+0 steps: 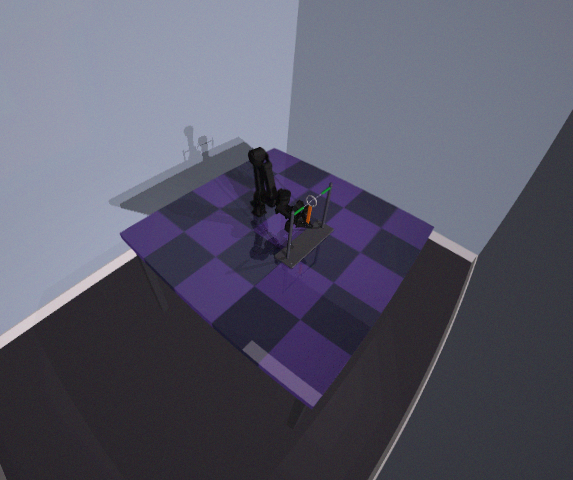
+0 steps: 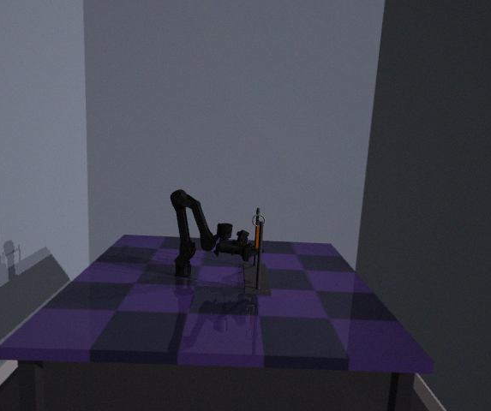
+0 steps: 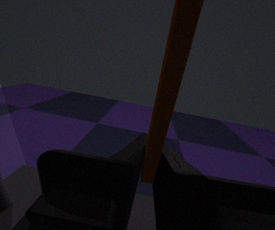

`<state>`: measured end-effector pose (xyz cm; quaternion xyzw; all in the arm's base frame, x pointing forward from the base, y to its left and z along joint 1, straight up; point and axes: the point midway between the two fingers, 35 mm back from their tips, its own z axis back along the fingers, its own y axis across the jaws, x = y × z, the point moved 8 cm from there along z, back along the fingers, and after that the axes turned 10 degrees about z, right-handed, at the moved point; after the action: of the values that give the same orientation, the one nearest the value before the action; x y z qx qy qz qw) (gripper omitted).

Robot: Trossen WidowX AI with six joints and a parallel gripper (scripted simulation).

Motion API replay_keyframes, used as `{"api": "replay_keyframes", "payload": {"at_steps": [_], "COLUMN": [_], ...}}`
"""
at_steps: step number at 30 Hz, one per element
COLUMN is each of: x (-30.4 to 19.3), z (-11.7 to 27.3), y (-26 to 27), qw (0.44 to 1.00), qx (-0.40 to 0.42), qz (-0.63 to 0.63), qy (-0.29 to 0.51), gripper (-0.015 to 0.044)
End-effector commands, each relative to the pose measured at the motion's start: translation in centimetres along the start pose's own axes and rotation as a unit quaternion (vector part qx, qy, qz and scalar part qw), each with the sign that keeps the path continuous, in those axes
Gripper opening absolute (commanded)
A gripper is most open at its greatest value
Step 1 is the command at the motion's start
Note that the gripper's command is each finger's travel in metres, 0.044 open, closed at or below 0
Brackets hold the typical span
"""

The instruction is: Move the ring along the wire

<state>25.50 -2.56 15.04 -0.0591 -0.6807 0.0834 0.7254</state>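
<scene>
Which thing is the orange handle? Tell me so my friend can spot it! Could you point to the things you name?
On the purple-and-dark checkered table [image 1: 255,315] [image 2: 218,331], find two upright posts [image 1: 290,235] [image 1: 326,209] [image 2: 259,265]. Between them, the handle [image 1: 308,214] [image 2: 257,237] [image 3: 168,91] hangs below a thin ring [image 1: 307,203] [image 2: 253,222]. It's the only orange bar; the posts are dark.
</scene>
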Motion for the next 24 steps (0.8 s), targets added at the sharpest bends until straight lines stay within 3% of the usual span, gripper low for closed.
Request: {"api": "replay_keyframes", "payload": {"at_steps": [1,24], "x": [0.2,1.2], "z": [0.1,-0.4], "y": [1.0,4.9], "qw": [1.000,0.996], "qx": [-0.020,-0.072], "qz": [-0.014,-0.048], "qy": [0.001,0.009], "gripper": [-0.0150,-0.0150]}}
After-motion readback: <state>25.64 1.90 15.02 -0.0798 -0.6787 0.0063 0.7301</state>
